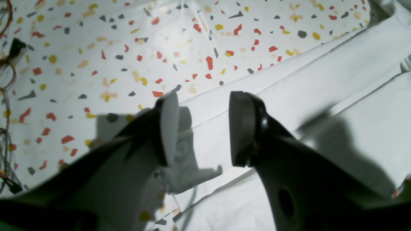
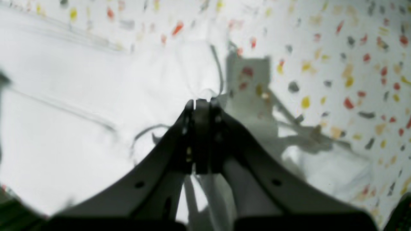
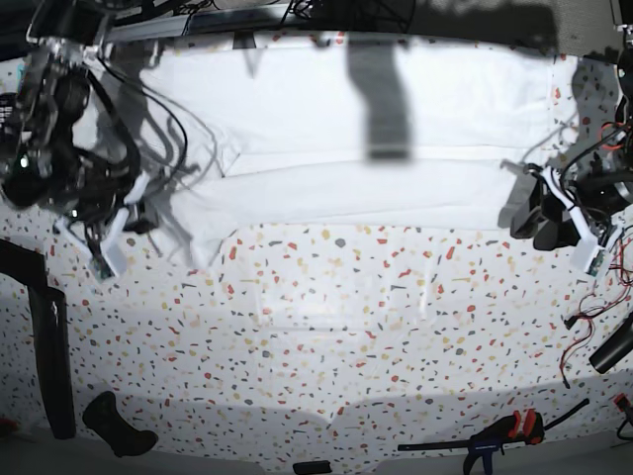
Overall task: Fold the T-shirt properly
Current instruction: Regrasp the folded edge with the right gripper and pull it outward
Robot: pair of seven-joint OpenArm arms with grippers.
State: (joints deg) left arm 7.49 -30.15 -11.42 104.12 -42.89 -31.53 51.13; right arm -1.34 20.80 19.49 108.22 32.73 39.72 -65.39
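Far half of the table (image 3: 326, 327) is covered by the T-shirt (image 3: 376, 129), spread wide from one side to the other. Near half is left bare: broad open terrazzo surface, passable between both arms. Left gripper (image 1: 202, 128) is held with jaws apart over the shirt's edge; bare table lies just beside it. Loose red and black cables (image 3: 584, 327) are strung near that arm. Right gripper (image 2: 201, 106) is seen closed, fabric bunched around its tip. A clamp (image 3: 499, 438) and dark objects are lined along the near table edge.
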